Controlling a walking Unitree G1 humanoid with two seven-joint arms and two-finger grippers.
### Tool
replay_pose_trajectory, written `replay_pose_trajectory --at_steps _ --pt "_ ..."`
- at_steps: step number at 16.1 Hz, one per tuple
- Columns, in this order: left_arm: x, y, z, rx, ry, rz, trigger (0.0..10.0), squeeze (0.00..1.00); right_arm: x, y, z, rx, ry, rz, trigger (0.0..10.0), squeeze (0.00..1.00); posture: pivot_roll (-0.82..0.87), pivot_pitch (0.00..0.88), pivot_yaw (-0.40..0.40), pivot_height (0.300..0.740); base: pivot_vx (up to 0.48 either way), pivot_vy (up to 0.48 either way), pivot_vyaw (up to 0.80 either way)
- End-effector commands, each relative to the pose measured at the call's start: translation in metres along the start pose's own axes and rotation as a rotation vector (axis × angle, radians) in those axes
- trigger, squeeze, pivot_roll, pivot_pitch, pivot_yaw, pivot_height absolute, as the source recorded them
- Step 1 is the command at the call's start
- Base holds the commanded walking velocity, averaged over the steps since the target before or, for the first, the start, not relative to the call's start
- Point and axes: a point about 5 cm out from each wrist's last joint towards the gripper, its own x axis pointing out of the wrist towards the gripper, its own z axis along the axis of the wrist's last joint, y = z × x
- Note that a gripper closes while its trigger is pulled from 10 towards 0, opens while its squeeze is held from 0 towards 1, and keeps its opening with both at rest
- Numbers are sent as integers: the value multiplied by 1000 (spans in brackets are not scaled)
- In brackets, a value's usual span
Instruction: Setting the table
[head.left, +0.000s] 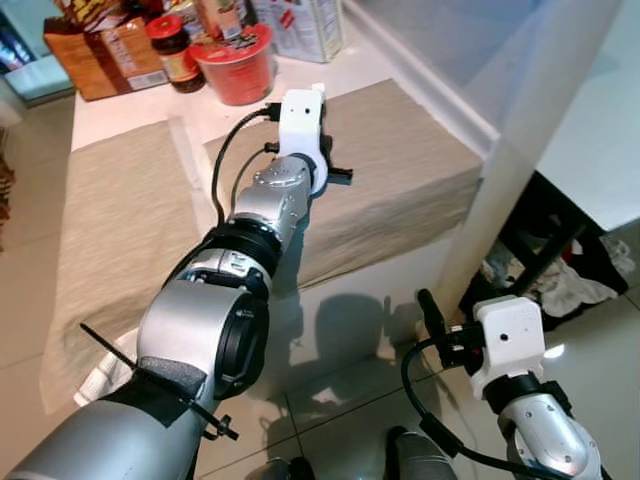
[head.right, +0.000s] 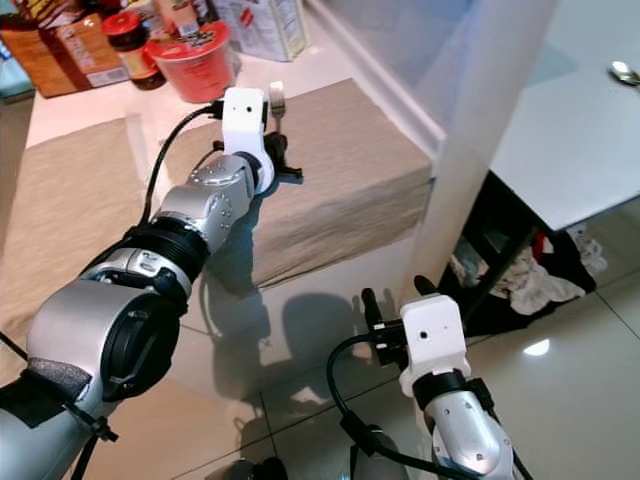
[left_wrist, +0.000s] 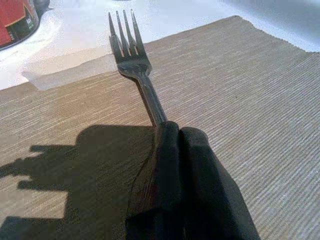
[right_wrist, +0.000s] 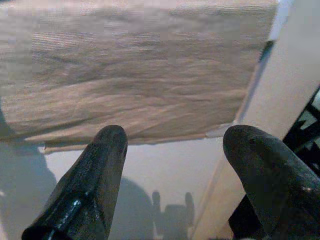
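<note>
A silver fork (left_wrist: 129, 50) lies, tines pointing away, on the right-hand beige placemat (head.left: 400, 170) on the white table (head.left: 350, 290). My left gripper (left_wrist: 172, 132) is shut with nothing in it, over the fork's handle, with the arm stretched out over that mat near its back left corner. The fork's tines (head.right: 277, 100) peek out past the white wrist camera. A second beige placemat (head.left: 120, 220) lies to the left. My right gripper (head.right: 395, 293) hangs low in front of the table, over the floor, open with nothing between its fingers (right_wrist: 100, 165).
A red noodle cup (head.left: 235, 65), a red-lidded jar (head.left: 175, 50) and cartons stand at the table's back. A white post (head.left: 540, 140) rises at the table's right corner. Beyond it a spoon (head.right: 622, 72) lies on a white surface, with crumpled cloth (head.left: 565, 285) on the floor below.
</note>
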Motion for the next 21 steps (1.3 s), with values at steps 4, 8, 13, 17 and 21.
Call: replay_pose_trajectory --at_steps 4,8,13,17,21 --pt "-2 0 -30 -1 100 -28 0 0 3 5 -3 13 -10 22 10000 0 -198 154 114 740 0 0 0" --pt "-1 0 -3 9 -25 -48 0 0 5 5 -5 10 -11 24 10000 0 -191 144 114 740 0 0 0" --pt "-5 -10 33 58 -191 -125 0 0 9 5 -8 10 -13 28 10000 0 -180 141 111 740 0 0 0" --pt "-14 -4 28 118 -179 -165 2196 0 10 6 -11 14 -8 29 10000 0 -167 143 111 740 0 0 0" --pt "-7 -3 5 162 -146 -129 10000 1000 13 7 -9 18 -25 35 10000 0 -170 140 107 740 0 0 0"
